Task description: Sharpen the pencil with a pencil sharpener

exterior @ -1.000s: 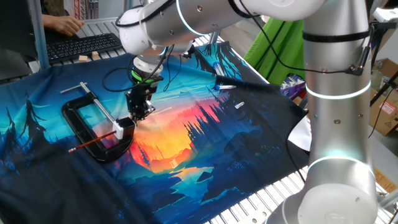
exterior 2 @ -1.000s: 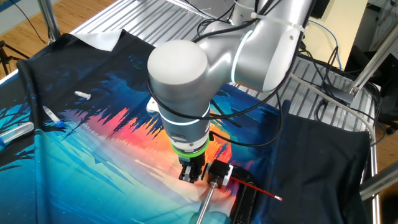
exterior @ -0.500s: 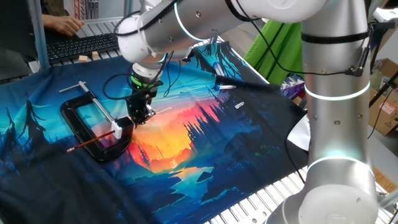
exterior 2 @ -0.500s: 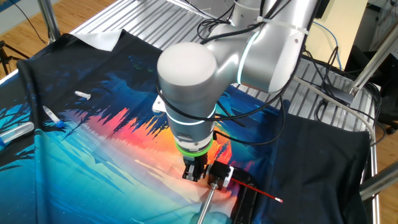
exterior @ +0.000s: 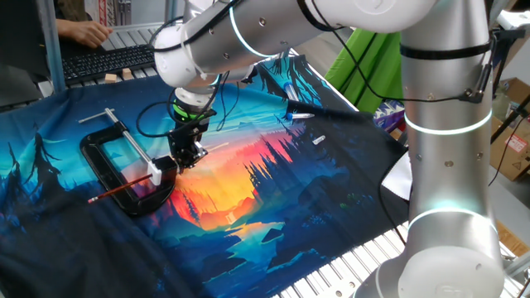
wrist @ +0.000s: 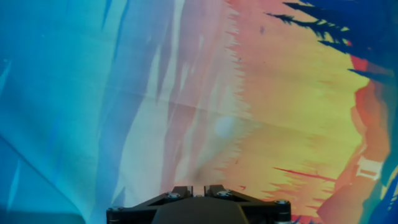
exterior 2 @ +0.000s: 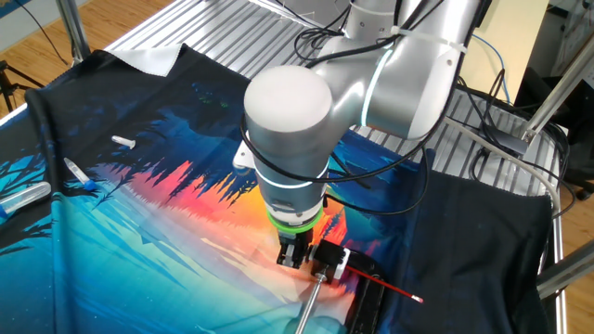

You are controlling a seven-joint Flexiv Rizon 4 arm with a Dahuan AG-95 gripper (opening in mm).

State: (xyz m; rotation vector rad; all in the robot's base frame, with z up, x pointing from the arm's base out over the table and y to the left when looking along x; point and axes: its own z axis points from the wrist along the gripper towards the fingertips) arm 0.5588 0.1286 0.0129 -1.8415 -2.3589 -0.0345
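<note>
The pencil (exterior: 122, 189) lies flat across the lower bar of the black clamp (exterior: 124, 170), with its long axis sloping from the white block (exterior: 156, 175) at the clamp's jaw down toward the worktop's near left edge. One end sits at the block; the other sticks out past the clamp over the cloth (exterior: 248, 165). In the other fixed view the pencil (exterior 2: 394, 289) shows as a short red length beyond the block (exterior 2: 327, 259).

The pincer (exterior: 185, 156) hangs fingers-down just beside the block, at the clamp's screw end. Its fingers look drawn together and hold nothing. The hand view shows only bare cloth (wrist: 249, 112) below it.

Open cloth spreads toward the worktop's middle and right edge. A keyboard (exterior: 108, 62) lies by the far edge, and small white bits (exterior: 319, 139) lie farther right.

Since a second ago the pincer has edged slightly nearer the block; pencil and clamp have shifted slightly.
</note>
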